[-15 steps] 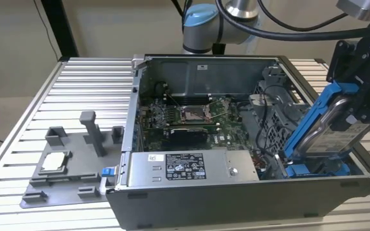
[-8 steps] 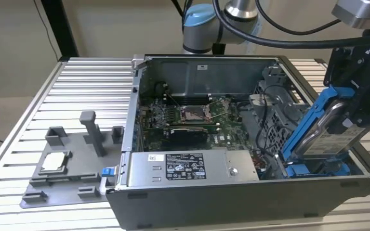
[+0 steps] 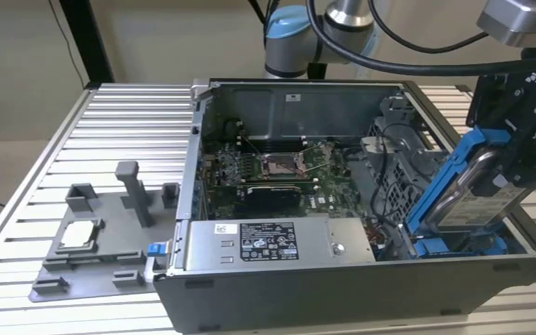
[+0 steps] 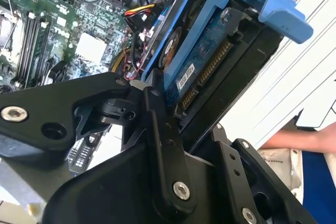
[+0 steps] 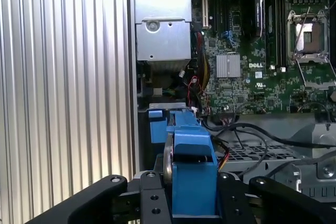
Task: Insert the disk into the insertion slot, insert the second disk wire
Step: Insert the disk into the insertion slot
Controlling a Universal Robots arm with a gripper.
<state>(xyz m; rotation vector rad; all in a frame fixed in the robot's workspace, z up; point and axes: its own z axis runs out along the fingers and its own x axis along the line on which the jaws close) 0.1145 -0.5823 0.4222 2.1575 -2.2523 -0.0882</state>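
Quick status: the gripper point(image 3: 502, 171) is clamped tight on the disk point(image 3: 454, 188), with 1 black finger on each flat side. Both wrist views show the same squeeze. In the first wrist view the blue carrier of the disk point(image 5: 191, 161) sits wedged between the 2 fingers point(image 5: 152, 203). In the second wrist view the gripper point(image 4: 194, 129) pinches the disk point(image 4: 205, 51) by its connector end.

The disk isn't lying flat, it's tilted steeply. Its lower end is down inside the open computer case point(image 3: 343, 293), at the case's end on the exterior view's right. That end sits right at the blue fittings of the insertion slot point(image 3: 463, 246), and the upper end pokes up past the case's rim. I can't tell if the lower edge is actually seated in the slot or just touching it.

Also inside the case:
- the silver power supply box point(image 3: 278, 241), along the case's near wall
- the motherboard point(image 3: 268, 167), behind that box
- a bundle of red, yellow and black wires point(image 5: 197, 82), between the box and the disk

Outside the case, on the exterior view's left, a grey fixture tray point(image 3: 100, 244) sits on the ribbed metal table point(image 3: 109, 125).
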